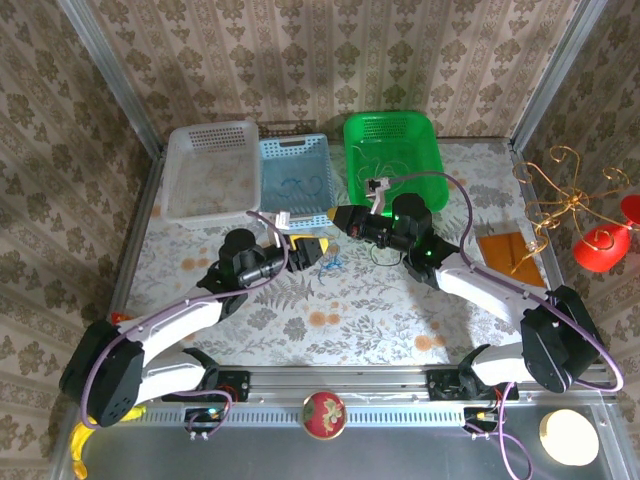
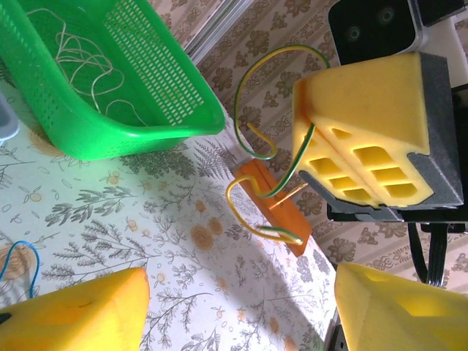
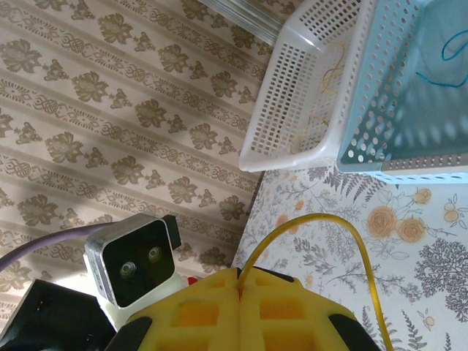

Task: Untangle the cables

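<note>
A yellow-green cable (image 2: 252, 110) hangs in loops from my right gripper (image 2: 303, 135), whose yellow fingers are shut on it. In the right wrist view the same cable (image 3: 322, 219) arches out of the seam of the shut right gripper (image 3: 239, 276). My left gripper (image 2: 241, 311) stands open just below the loops, with the hanging cable in front of its fingers (image 2: 73, 314). A blue cable (image 2: 14, 263) lies on the table beside the left finger. From above, the left gripper (image 1: 312, 250) and right gripper (image 1: 345, 218) face each other closely, the blue cable (image 1: 331, 263) by them.
Three baskets line the back: white (image 1: 210, 170), blue (image 1: 295, 175) with a blue cable inside, green (image 1: 393, 155) holding pale cables (image 2: 73, 44). An orange tile (image 2: 281, 212) lies at the right, near a gold wire stand (image 1: 560, 195) with red ornaments.
</note>
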You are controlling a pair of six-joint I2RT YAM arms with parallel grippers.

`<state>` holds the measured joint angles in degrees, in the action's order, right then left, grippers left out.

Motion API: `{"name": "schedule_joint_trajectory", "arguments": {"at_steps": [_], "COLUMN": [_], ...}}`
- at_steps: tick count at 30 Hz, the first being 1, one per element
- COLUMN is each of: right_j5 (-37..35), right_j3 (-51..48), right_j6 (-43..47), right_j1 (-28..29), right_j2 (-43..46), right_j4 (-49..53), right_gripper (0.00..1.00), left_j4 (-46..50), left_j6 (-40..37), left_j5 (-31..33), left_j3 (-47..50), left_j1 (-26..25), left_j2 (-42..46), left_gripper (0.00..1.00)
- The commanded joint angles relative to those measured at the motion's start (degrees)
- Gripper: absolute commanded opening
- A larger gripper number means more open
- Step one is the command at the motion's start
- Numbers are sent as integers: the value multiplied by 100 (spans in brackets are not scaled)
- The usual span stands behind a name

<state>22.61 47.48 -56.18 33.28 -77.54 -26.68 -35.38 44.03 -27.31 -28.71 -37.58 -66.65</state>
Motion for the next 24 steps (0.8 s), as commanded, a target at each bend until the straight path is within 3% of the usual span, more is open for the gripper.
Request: {"name": "schedule_joint_trajectory", "arguments": {"at_steps": [1,8,18,24], "right_j5": [-177,-186,-195,-204], "right_j3": [15,6,15,24], "right_j6": [-95,-120,-112,-102], "right_j1": [56,100,126,126], "right_j2": [-68,-73,-43,-45], "right_j4": [-51,-110,-109,-113], "right_gripper": [0,0,0,0], "left_j4": [-548,-585,-729,-752], "left_j6": [78,21,57,62], "left_j5": [73,147,152,134], "left_j3": [-237,-345,-370,-363], "left_j1": [-81,-107,-118,-110], "left_j2": [-100,-203,-380,-423], "left_gripper": [68,68,51,48]}}
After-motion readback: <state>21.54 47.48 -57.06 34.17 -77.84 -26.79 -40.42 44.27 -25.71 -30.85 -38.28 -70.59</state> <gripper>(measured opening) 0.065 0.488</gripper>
